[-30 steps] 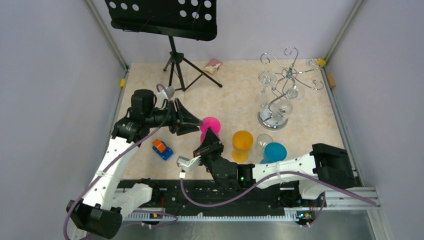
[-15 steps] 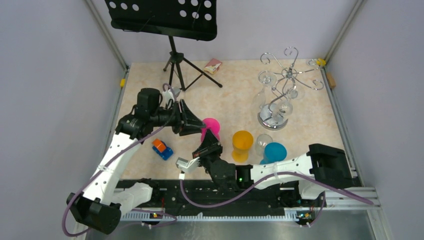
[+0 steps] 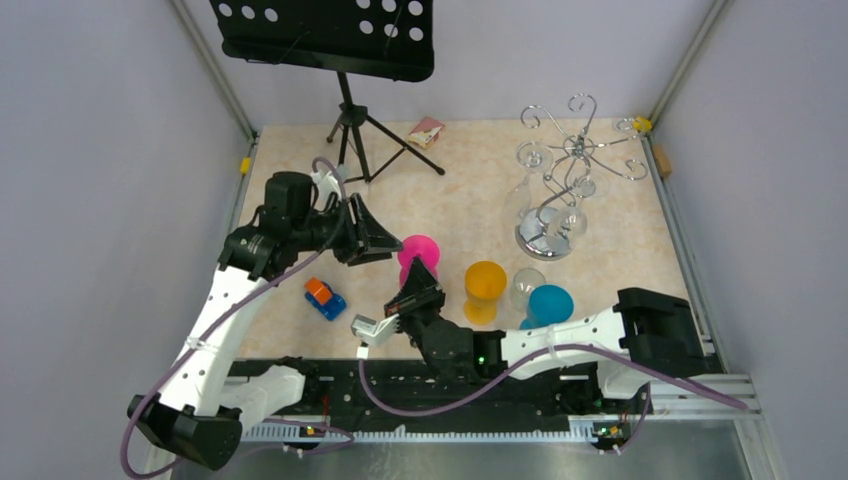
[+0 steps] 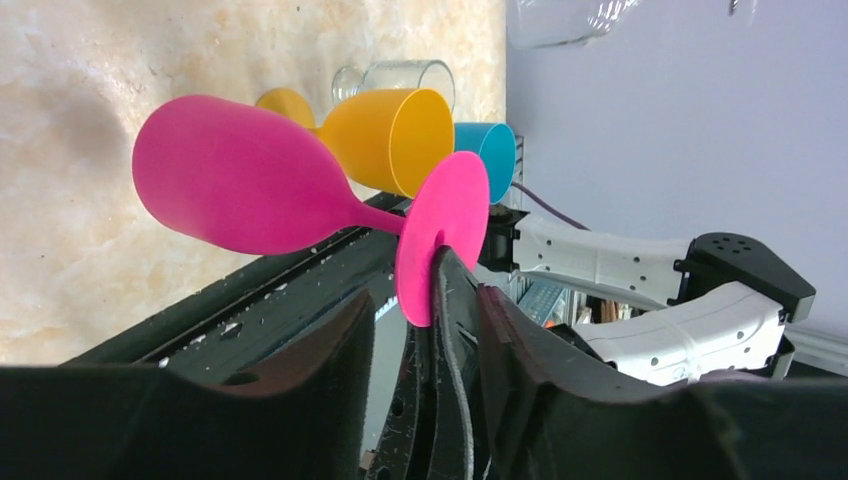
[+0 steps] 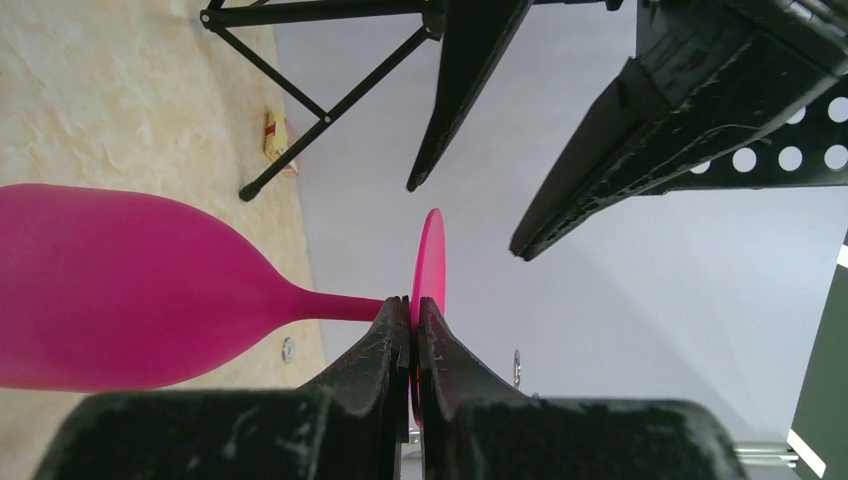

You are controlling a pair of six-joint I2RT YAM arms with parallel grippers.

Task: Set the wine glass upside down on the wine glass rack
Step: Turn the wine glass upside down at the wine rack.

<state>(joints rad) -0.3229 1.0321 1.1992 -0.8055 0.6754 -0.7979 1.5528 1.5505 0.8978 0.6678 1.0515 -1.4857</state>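
The pink wine glass (image 3: 420,249) is near the middle of the marbled surface (image 3: 470,185), turned bowl down and foot up. It is well apart from the wine glass rack (image 3: 556,190), a chrome wire stand at the far right of the surface. The right pincer (image 3: 418,276) is clenched on the rim of the glass's round foot. In the right wrist view its two fingers press together on the thin pink disc, and the stem and bowl run off to the left toward the surface. Whether the bowl's mouth touches the surface I cannot tell. The left pincer (image 3: 390,240) reaches in from the left at the height of the foot and is released. Its fingers stand apart, one on either side of the foot and of the right pincer's tip, and the right wrist view shows a gap between each of them and the pink disc. Just right of the pink glass an orange goblet (image 3: 485,285), a clear tumbler (image 3: 525,286) and a blue goblet (image 3: 551,303) stand close together in a row. Hanging clear glasses (image 3: 533,157) show among the rack's curled hooks. An orange and blue toy car (image 3: 324,298) lies beside the left arm. A black music stand (image 3: 340,45) stands at the far left, and a small box (image 3: 426,131) lies near its legs.
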